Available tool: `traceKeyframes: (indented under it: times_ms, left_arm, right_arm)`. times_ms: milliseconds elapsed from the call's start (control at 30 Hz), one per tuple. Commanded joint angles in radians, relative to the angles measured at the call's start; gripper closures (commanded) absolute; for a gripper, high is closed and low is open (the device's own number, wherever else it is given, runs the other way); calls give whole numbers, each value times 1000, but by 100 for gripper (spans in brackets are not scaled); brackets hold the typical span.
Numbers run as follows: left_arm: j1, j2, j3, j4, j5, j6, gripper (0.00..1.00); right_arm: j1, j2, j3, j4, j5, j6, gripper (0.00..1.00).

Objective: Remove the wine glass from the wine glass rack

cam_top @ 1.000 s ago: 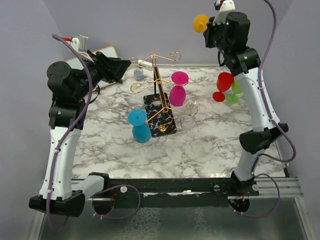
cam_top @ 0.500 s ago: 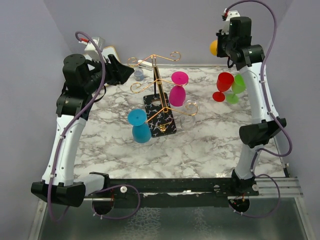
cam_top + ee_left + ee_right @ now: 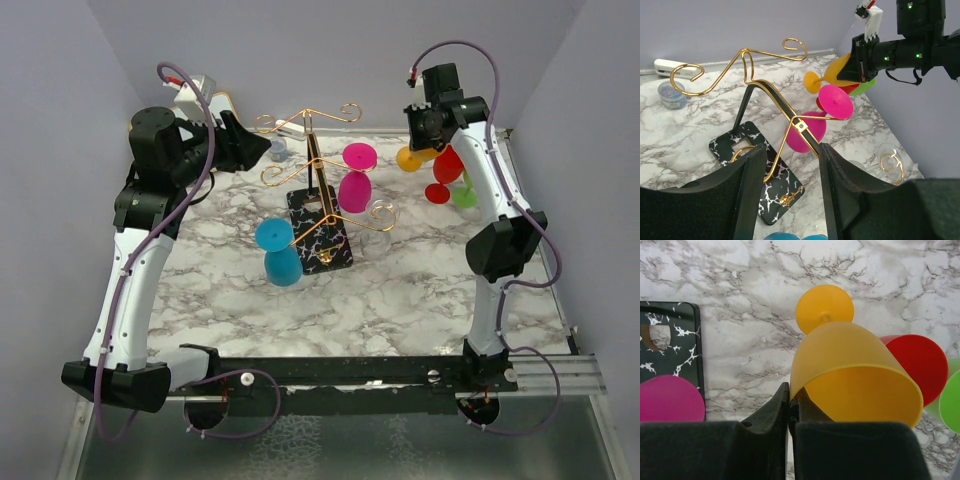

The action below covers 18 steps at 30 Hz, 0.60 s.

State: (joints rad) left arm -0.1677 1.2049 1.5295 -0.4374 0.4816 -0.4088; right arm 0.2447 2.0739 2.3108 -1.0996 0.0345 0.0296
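1. The wine glass rack (image 3: 312, 150) is thin gold wire: an upright post with arms that end in open curls. It stands on a flat, rectangular black base (image 3: 322, 238) veined in white, at the middle of the table (image 3: 400, 290), whose top is white marble pattern with grey veins.
2. There are six wine glasses. Five are matte coloured plastic and one is clear.
3. Three hang from the rack with foot up and bowl down: the pink glass (image 3: 354, 190), the blue glass (image 3: 284, 266) and the clear glass (image 3: 887, 155), which has a wire curl around it.
4. One, the orange wine glass (image 3: 855, 380), is off the rack and to its right. It is translucent, with a round foot and a tapering bowl.
5. The right gripper (image 3: 788, 390) has its black fingers (image 3: 772, 410) pressed together on the rim wall of the orange wine glass.
6. Two glasses, the red glass (image 3: 449, 162) and the green glass (image 3: 466, 194), are on the marble just beside the held one.
7. The left gripper (image 3: 791, 150) is held off the table to the left of the rack. Its two broad black fingers are spread apart with nothing between them.
8. One small grey-blue cup (image 3: 671, 94) stands near the far edge.
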Motion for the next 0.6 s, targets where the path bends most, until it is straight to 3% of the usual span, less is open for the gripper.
traceKeyframes:
  times_ms: [0, 567]
  left_arm:
    - [-7, 1, 21, 8, -13, 13, 52]
    - [-13, 4, -9, 12, 3, 18, 52]
  right_arm:
    - [4, 9, -6, -30, -30, -13, 98]
    - [12, 45, -67, -48, -49, -23, 98]
